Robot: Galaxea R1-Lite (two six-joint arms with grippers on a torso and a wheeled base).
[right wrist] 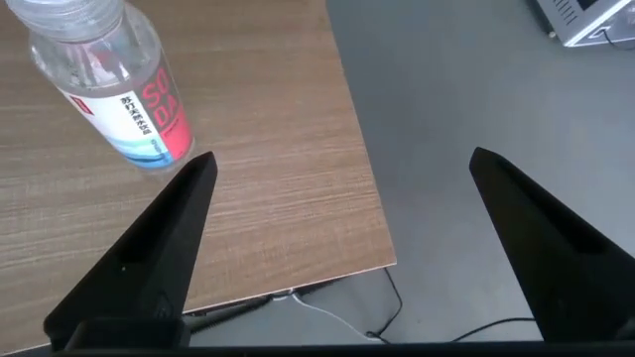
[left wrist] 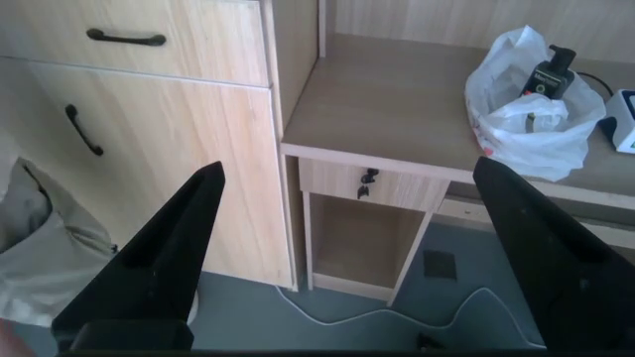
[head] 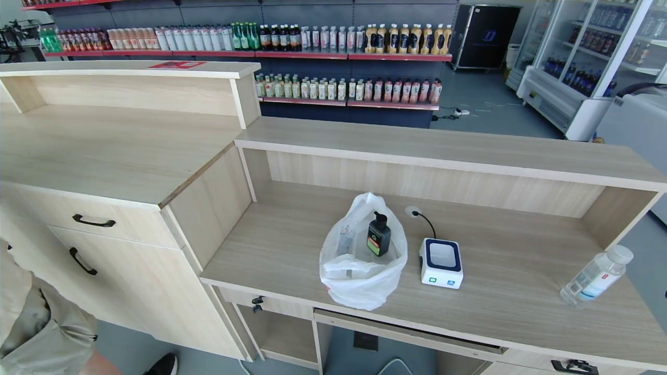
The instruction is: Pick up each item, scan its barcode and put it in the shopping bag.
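Observation:
A white plastic shopping bag (head: 363, 260) stands open on the wooden counter (head: 510, 271), with a black pump bottle (head: 379, 235) upright inside it. The bag (left wrist: 531, 109) and the pump bottle (left wrist: 549, 74) appear far off in the left wrist view. Just right of the bag sits the white barcode scanner (head: 441, 262), its cable running to the back. A clear bottle (head: 595, 276) with a white cap stands at the counter's right end. My right gripper (right wrist: 347, 248) hangs open, off the counter's edge, close to that bottle (right wrist: 109, 79). My left gripper (left wrist: 347, 258) is open, raised beside the cabinet.
A taller cabinet (head: 104, 156) with black-handled drawers stands left of the counter. A raised ledge (head: 443, 148) runs along the counter's back. Store shelves of drinks (head: 312, 39) line the far wall. A person's leg and shoe (head: 156, 364) stand at the lower left.

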